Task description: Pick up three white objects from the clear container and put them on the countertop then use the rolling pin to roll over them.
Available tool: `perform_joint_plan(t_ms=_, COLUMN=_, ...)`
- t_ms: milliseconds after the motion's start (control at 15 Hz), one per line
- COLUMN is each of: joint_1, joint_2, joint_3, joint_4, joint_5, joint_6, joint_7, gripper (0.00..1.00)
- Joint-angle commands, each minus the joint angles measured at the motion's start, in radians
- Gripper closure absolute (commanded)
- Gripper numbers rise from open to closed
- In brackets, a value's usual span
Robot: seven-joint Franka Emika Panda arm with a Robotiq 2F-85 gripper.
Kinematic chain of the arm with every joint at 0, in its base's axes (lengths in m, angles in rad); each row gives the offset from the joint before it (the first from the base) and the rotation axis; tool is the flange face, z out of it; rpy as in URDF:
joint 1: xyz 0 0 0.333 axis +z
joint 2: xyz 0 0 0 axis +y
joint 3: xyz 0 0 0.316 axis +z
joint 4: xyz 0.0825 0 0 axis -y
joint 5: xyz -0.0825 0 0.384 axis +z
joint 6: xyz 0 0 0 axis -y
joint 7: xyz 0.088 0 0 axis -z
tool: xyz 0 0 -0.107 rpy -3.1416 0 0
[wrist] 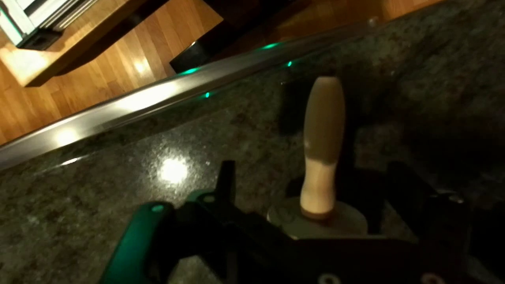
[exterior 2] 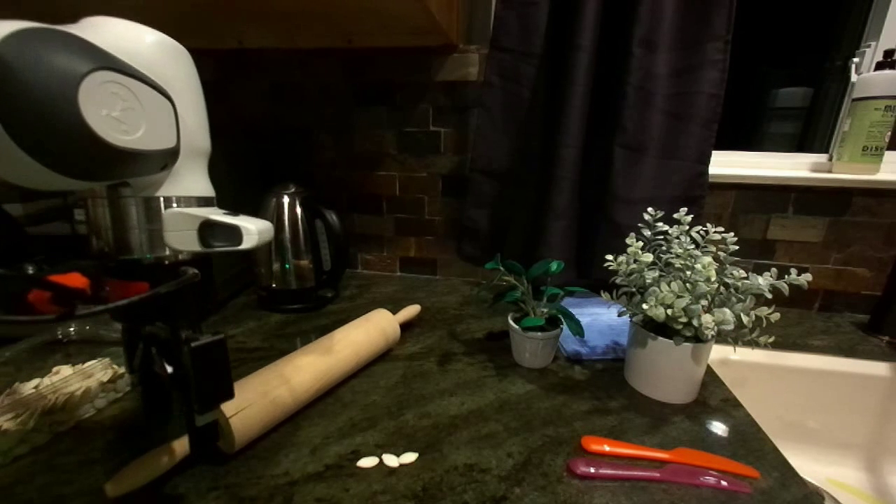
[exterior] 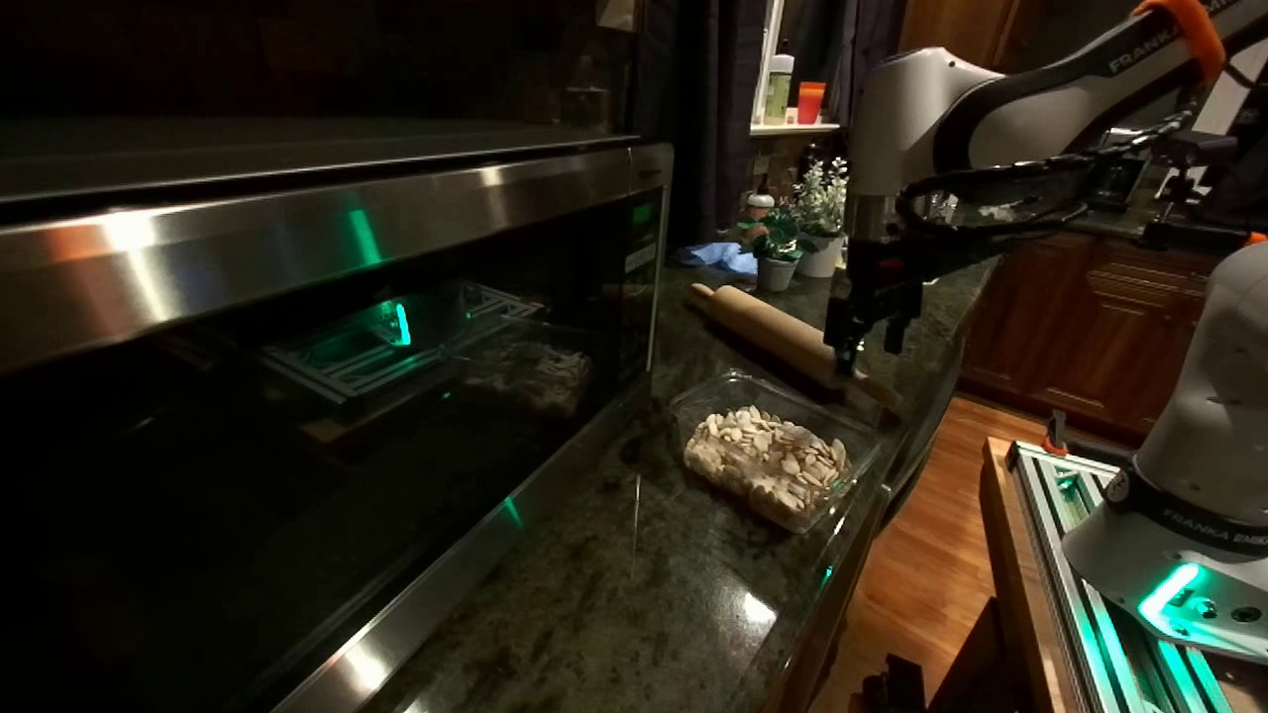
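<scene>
The Robotiq gripper points down over one end of the wooden rolling pin, its fingers spread apart, one to each side of the tapered handle. In the wrist view bare stone shows between the wood and the finger at left; the other finger is so dark that its gap is hard to judge. The rolling pin lies slantwise on the dark speckled stone countertop, the straddled handle toward the front edge. Three white seed-like pieces lie close together in a short row on the countertop, near the barrel but apart from it. On the opposite side of the rolling pin stands the shallow clear plastic container, holding a heap of off-white pieces, near a steel-fronted oven. In an exterior view an orange knife and a purple knife lie side by side near a pale sink. Beyond them stand a small green potted plant and a fuller grey-green potted plant, with something flat and blue behind. An electric kettle stands near the tiled backsplash.
</scene>
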Motion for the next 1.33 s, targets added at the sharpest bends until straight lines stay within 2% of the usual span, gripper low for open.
perform_joint_plan(t_ms=0, joint_1=-0.025, joint_2=-0.126, joint_3=0.07, joint_4=-0.006, joint_5=-0.115, joint_6=-0.013, joint_7=0.101, gripper=0.0)
perform_joint_plan(t_ms=267, joint_1=-0.041, joint_2=-0.21, joint_3=0.112, joint_4=0.007, joint_5=-0.183, joint_6=0.02, joint_7=0.194, gripper=0.01)
perform_joint_plan(t_ms=733, joint_1=-0.065, joint_2=-0.278, joint_3=0.152, joint_4=0.006, joint_5=-0.187, joint_6=0.067, joint_7=0.35, gripper=0.0)
perform_joint_plan(t_ms=1133, joint_1=-0.071, joint_2=-0.292, joint_3=0.16, joint_4=0.004, joint_5=-0.195, joint_6=0.077, joint_7=0.393, gripper=0.0)
perform_joint_plan(t_ms=1267, joint_1=-0.057, joint_2=-0.269, joint_3=0.144, joint_4=0.029, joint_5=-0.178, joint_6=0.052, joint_7=0.365, gripper=0.0)
